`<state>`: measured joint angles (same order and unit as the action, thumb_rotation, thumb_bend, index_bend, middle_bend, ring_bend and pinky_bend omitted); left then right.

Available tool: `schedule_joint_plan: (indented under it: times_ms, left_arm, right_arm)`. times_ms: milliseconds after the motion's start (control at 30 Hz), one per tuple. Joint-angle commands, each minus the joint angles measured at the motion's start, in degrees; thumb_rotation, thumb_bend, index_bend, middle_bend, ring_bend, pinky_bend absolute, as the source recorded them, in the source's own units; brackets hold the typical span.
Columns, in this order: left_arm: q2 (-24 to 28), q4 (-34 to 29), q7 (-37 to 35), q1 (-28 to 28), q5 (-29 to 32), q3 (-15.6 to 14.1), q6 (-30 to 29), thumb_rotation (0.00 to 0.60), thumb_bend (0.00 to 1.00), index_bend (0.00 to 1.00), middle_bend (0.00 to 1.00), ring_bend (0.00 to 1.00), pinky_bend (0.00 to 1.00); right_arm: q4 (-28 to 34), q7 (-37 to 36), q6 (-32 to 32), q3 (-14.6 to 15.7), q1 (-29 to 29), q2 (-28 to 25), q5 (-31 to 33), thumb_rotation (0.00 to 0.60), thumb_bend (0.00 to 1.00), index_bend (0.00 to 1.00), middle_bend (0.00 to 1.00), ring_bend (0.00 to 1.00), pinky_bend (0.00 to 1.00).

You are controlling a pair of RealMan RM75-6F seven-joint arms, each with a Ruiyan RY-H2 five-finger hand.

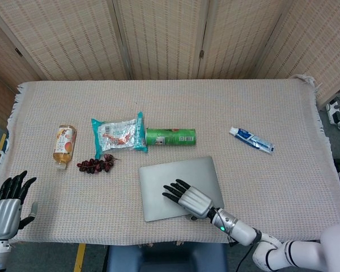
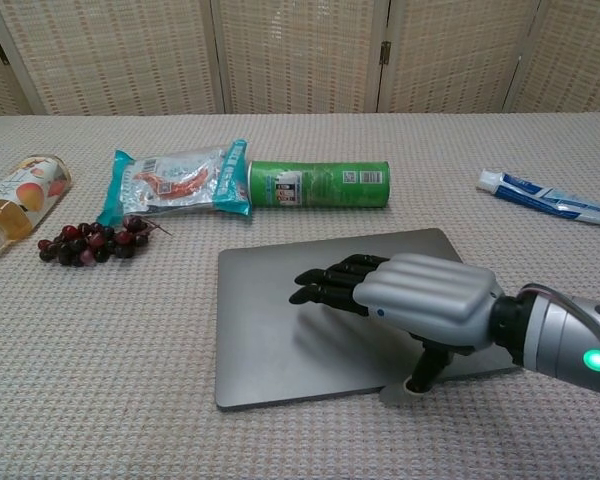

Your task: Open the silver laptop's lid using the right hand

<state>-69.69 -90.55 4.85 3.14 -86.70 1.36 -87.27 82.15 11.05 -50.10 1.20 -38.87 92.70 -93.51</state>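
Woven beige folding screen [image 1: 158, 39] behind, table [image 1: 283, 107] under a fringed beige cloth, power strip [image 1: 335, 112] on the floor

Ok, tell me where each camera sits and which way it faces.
Head view: high up, looking down on the table; shows the left hand and right hand.
Chest view: low at the near edge, looking across; shows only the right hand.
Both share the silver laptop and green can.
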Motion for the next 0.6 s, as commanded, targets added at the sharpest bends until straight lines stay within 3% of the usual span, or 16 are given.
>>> schedule_joint_plan:
  times_ms: [33, 600]
  left_arm:
    - [-0.1, 0.2, -0.1, 0.0, 0.1, 0.0, 0.1, 0.600, 0.55, 0.17, 0.05, 0.01, 0.00]
    - [-0.3, 1.1, -0.9, -0.2, 0.1, 0.0, 0.0, 0.600, 0.55, 0.17, 0.05, 0.01, 0.00]
  right_arm:
    - [-0.1, 0.1, 0.2, -0.1, -0.2, 0.2, 0.4, 0.600, 0.25, 0.00, 0.00, 0.00, 0.00]
    - [-0.5, 1.2, 0.7, -0.7, -2.2, 1.8, 1.7, 0.600, 0.25, 0.00, 0.00, 0.00, 0.00]
